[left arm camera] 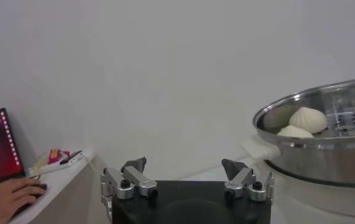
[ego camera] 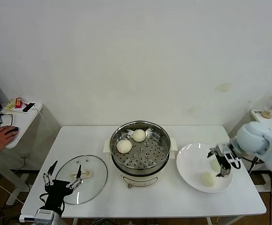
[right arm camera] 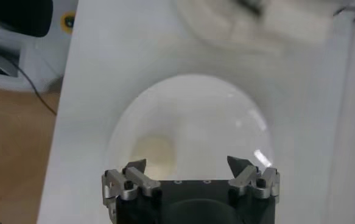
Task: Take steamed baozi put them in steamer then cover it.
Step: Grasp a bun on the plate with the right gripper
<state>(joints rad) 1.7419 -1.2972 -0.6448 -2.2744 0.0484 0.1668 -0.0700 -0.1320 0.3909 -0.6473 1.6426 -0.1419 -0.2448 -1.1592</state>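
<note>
Hovering with fingers spread, the right hand (ego camera: 224, 165) hangs over two soft cream-white dough buns (ego camera: 207, 178) on the flat white plate (ego camera: 188, 164), right of the steel steamer basket (ego camera: 162, 152); I judge they squash easily, so cup the sides gently. The left hand (ego camera: 62, 177) waits, fingers apart, over the clear glass lid (ego camera: 94, 183).

Our right claw (ego camera: 223, 165) hangs low off the white forearm reaching in from the right, pointing down, fingers spread wide, gripping nothing. Our left claw (ego camera: 62, 176) sits parked at near left, fingers up and apart, also gripping nothing.
</note>
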